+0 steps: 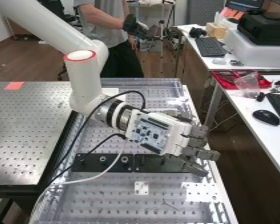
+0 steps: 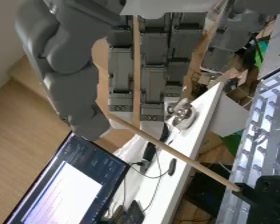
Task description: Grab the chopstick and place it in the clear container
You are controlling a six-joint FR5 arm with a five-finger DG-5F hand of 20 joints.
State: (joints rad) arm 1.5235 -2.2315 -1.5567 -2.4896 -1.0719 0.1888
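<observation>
The hand [image 1: 188,146] hangs over the perforated metal bench in the high view, its dark grey fingers extended towards the bench's right edge. Seen from the wrist, the hand [image 2: 154,75] has straight fingers, with the thumb spread apart from them. A thin wooden chopstick [image 2: 180,156] slants past the fingertips. One end lies by the thumb's tip; the other meets a black piece [image 2: 265,197]. Whether the thumb touches the chopstick, I cannot tell.
Two black plates [image 1: 104,162] lie on the perforated bench [image 1: 111,192] beneath the arm's cables. A desk [image 1: 260,127] with a mouse and keyboard stands on the right. The wrist view also includes a monitor [image 2: 71,185].
</observation>
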